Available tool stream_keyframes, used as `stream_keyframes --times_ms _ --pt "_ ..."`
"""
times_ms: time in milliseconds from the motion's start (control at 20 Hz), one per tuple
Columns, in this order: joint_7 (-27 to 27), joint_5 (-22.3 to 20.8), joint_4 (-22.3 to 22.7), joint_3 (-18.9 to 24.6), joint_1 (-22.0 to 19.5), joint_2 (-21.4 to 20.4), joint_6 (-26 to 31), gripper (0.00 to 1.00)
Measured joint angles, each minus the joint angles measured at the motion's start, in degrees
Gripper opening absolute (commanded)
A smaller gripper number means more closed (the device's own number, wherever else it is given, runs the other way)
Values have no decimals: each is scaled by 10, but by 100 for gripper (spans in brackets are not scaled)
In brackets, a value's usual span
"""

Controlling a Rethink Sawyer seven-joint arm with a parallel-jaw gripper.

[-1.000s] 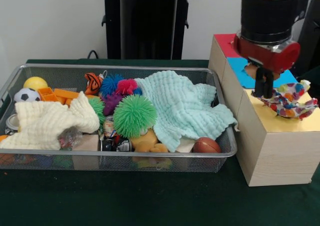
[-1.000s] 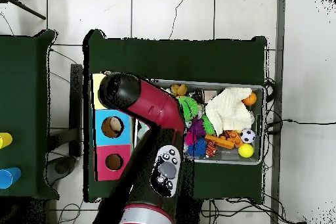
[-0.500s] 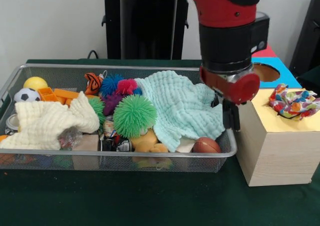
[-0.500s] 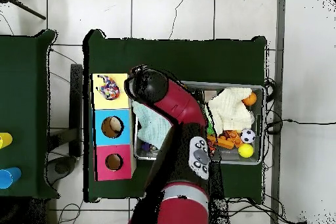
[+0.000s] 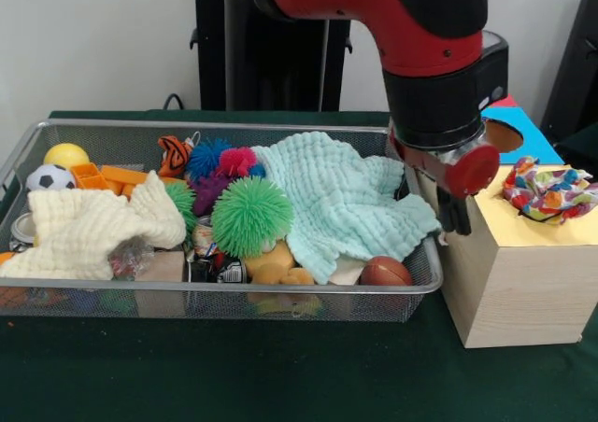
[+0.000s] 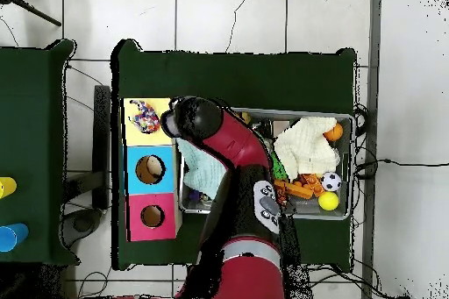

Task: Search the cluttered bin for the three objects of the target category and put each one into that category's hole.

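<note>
My arm (image 5: 374, 2) is glossy red with rounded joints, ending in a black cylindrical wrist (image 5: 447, 91) trimmed by a red ring. Dark fingers (image 5: 456, 215) hang beneath. From overhead, 1 grey oval button panel (image 6: 266, 206) sits on my black link.

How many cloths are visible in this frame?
3: a cream cloth at the bin's left, a mint cloth at its right, a multicoloured cloth on the box's yellow section. Others may lie buried.

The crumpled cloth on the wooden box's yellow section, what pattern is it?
The crumpled cloth is multicoloured: red, blue, yellow and green patches on white. Front view shows it best.
</note>
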Motion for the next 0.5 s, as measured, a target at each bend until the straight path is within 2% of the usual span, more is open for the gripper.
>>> stream_keyframes --times_ms 300,500 --pt "0 -31 -2 -10 17 -22 72 0" --pt "0 -84 -23 -62 50 -40 129 0"
